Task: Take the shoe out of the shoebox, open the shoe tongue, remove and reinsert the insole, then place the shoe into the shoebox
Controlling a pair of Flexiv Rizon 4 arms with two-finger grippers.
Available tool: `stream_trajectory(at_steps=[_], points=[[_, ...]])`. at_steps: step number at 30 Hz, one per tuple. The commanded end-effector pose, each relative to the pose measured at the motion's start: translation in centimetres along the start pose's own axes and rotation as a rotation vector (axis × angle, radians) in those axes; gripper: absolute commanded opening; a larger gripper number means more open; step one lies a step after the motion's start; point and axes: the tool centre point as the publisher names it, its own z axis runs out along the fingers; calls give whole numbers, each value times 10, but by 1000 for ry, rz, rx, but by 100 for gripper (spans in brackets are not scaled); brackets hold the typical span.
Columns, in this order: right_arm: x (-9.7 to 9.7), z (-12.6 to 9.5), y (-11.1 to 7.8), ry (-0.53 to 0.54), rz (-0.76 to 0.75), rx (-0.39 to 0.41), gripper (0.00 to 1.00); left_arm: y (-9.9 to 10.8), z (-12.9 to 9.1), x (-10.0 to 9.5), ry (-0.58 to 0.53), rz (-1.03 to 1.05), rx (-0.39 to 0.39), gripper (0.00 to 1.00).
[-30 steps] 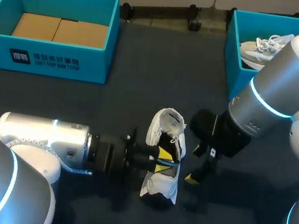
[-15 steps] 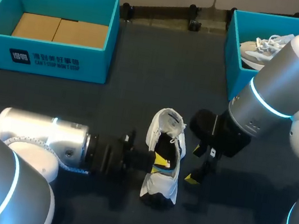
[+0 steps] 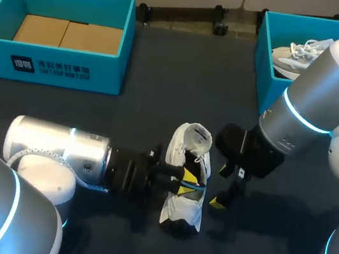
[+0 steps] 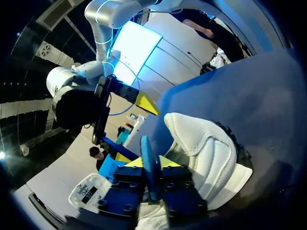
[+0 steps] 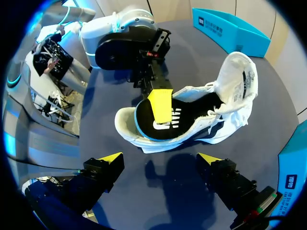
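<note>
A white shoe (image 3: 180, 214) lies on the dark table, its tongue (image 3: 192, 137) folded open toward the far side. My left gripper (image 3: 188, 178) reaches in from the left into the shoe's opening. It is shut on the black, blue-edged insole (image 5: 187, 117), whose thin edge (image 4: 147, 160) stands between the yellow tips (image 4: 149, 163). One yellow fingertip (image 5: 161, 104) lies on top of the insole. The shoe (image 5: 230, 105) is ahead of my right gripper (image 5: 160, 160), which is open and empty. That gripper (image 3: 227, 191) hangs low just right of the shoe (image 4: 206, 148).
A teal shoebox (image 3: 50, 66) with a cardboard bottom stands at the far left. A second teal box (image 3: 263, 58) at the far right holds another pale shoe (image 3: 297, 54). My right arm (image 3: 315, 105) hangs over that box's near corner.
My left arm has drawn back slightly and then slid to the right, bringing its gripper further over the shoe's opening. The shoe and my right arm have not moved.
</note>
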Motion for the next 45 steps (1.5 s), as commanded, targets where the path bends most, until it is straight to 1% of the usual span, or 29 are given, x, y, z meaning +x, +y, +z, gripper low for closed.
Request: stream_trajectory(at_steps=[1,6,10,12,15,17,18,19,20,22,23,24,26,32,34,36,37,38,39,41,44,45], points=[[0,2,1,0,0,0,100,-9,-11,-2,12,2,8,43],[0,2,1,0,0,0,100,-19,-22,-4,12,3,14,43],[0,2,1,0,0,0,100,-21,-27,-4,12,-2,13,42],[0,2,1,0,0,0,100,-22,-27,-3,15,-7,15,37],[0,2,1,0,0,0,100,-21,-21,-1,30,-19,23,37],[0,2,1,0,0,0,100,-21,-16,1,40,-18,27,35],[0,2,1,0,0,0,100,-20,-13,1,43,-18,29,31],[0,2,1,0,0,0,100,-20,-12,2,45,-17,29,29],[0,2,1,0,0,0,100,-20,-10,2,50,-17,32,25],[0,2,1,0,0,0,100,-18,-7,3,62,-11,27,15],[0,2,1,0,0,0,100,-18,-6,4,68,-5,23,4],[0,2,1,0,0,0,100,-17,-5,5,80,2,18,0],[0,2,1,0,0,0,100,-17,-5,6,85,10,7,0],[0,2,1,0,0,0,100,-1,-6,9,90,-24,-33,0],[0,2,1,0,0,0,100,-2,-9,10,91,-20,-41,0],[0,2,1,0,0,0,100,-7,-13,9,88,-28,-32,0],[0,2,1,0,0,0,100,-11,-16,8,91,-22,-32,26],[0,2,1,0,0,0,100,-13,-18,8,94,-19,-29,45],[0,2,1,0,0,0,100,-16,-21,7,98,-16,-28,49],[0,2,1,0,0,0,100,-22,-26,5,99,6,-47,64],[0,2,1,0,0,0,100,-29,-33,2,110,21,-73,66],[0,2,1,0,0,0,100,-31,-35,2,118,21,-78,63]])
